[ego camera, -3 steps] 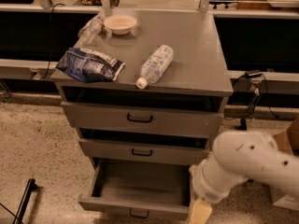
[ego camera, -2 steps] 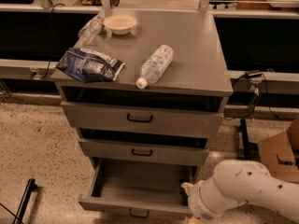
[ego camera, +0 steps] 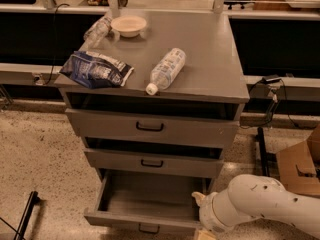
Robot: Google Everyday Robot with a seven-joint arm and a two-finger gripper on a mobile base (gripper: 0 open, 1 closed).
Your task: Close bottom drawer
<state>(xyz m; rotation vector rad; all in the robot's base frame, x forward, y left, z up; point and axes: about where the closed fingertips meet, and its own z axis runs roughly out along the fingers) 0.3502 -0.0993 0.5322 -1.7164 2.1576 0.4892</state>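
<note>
The bottom drawer of the grey cabinet is pulled out, showing its bare grey inside. Its low front carries a small black bar handle at the lower edge of the camera view. My white arm reaches in from the lower right. My gripper is at the drawer's front right corner, mostly cut off by the bottom edge of the view.
The top drawer and middle drawer stand slightly ajar. On the cabinet top lie a water bottle, a blue chip bag, a bowl and a crumpled clear bottle. A cardboard box stands at right, a black pole at left.
My arm has dropped lower, taking the gripper down to the view's bottom edge. The drawer has not visibly moved.
</note>
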